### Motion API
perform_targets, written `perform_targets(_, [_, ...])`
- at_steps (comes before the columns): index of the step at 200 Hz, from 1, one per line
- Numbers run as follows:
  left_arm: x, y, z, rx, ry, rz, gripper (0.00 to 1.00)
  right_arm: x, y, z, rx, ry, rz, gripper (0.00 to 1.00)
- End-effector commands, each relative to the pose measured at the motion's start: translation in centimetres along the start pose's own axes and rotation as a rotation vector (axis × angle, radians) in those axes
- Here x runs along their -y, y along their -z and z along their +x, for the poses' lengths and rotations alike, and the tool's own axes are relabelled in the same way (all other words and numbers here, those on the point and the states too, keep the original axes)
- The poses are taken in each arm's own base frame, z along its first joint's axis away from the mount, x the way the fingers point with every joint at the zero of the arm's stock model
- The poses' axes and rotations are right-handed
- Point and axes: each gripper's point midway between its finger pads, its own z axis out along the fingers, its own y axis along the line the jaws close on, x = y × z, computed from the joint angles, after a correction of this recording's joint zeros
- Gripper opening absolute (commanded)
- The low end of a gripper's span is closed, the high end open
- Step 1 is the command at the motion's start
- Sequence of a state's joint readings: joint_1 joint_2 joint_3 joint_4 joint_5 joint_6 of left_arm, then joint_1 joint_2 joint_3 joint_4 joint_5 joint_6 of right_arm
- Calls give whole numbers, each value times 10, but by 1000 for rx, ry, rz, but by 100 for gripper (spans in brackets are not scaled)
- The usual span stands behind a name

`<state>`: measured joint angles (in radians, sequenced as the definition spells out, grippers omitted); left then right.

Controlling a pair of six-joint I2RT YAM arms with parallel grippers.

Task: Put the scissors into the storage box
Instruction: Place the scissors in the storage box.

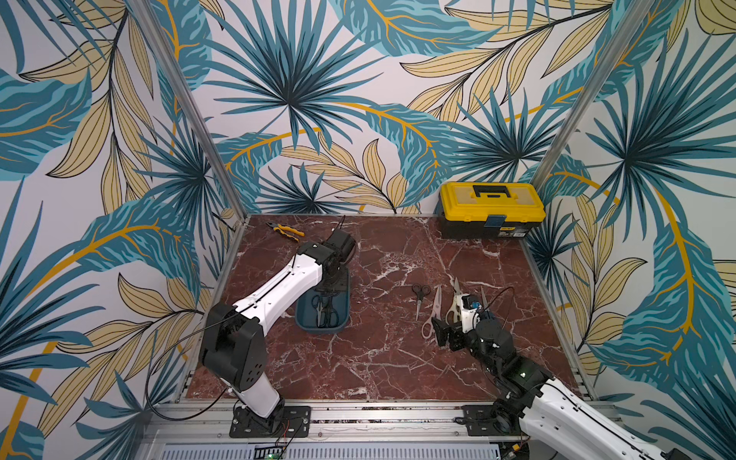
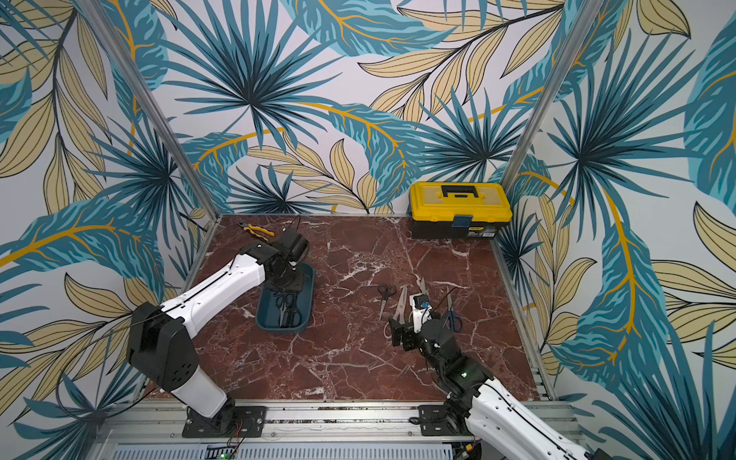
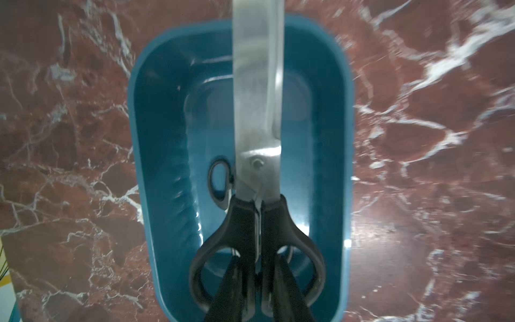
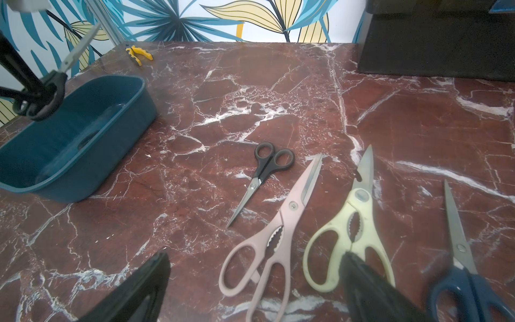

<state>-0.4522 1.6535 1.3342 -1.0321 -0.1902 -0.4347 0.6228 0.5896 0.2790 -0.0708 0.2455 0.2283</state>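
Two pairs are at the bin (image 1: 314, 327). Your left gripper (image 3: 257, 267) is clamped on the handles of the long black scissors (image 3: 256, 111), held over the bin with the blades tilted up. A second black pair (image 3: 211, 181) lies on the bin floor beneath.

Right of the bin, well apart, four pairs lie side by side on the marble (image 1: 398, 358): small black (image 4: 267, 170) nearest the bin, then pink shears (image 4: 278, 237), cream shears (image 4: 351, 231) and a blue-handled pair (image 4: 462, 273).

Your right gripper (image 4: 250, 292) hovers over the shears' handles, jaws spread wide, holding nothing. One finger (image 4: 367, 284) hides part of the cream handle.

Pliers (image 1: 284, 231) lie behind the bin. The toolbox (image 1: 492, 209) stands far right-rear of it.
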Motion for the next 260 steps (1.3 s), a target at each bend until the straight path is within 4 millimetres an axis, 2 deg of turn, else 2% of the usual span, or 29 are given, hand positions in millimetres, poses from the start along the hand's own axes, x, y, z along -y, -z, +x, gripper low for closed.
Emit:
perform_targets(1, [4, -13, 3, -2, -24, 21, 0, -5, 1, -9, 27, 6, -22, 100])
perform_targets(54, [10, -50, 16, -78, -19, 14, 0, -6, 1, -9, 26, 8, -25, 100])
perform_targets(131, [14, -74, 30, -127, -1, 24, 0, -5, 3, -11, 41, 4, -25, 100])
perform_targets(151, [15, -77, 31, -125, 5, 25, 10, -5, 3, -9, 37, 7, -28, 100])
perform_targets(186, [20, -66, 24, -91, -5, 23, 44, -7, 1, -10, 30, 11, -32, 100])
perform_targets(222, [23, -39, 9, -29, -9, 13, 51, -6, 2, -10, 32, 7, -28, 100])
perform_targets(260, [32, 13, -18, 122, -7, 23, 51, -6, 3, -10, 37, 8, -31, 99])
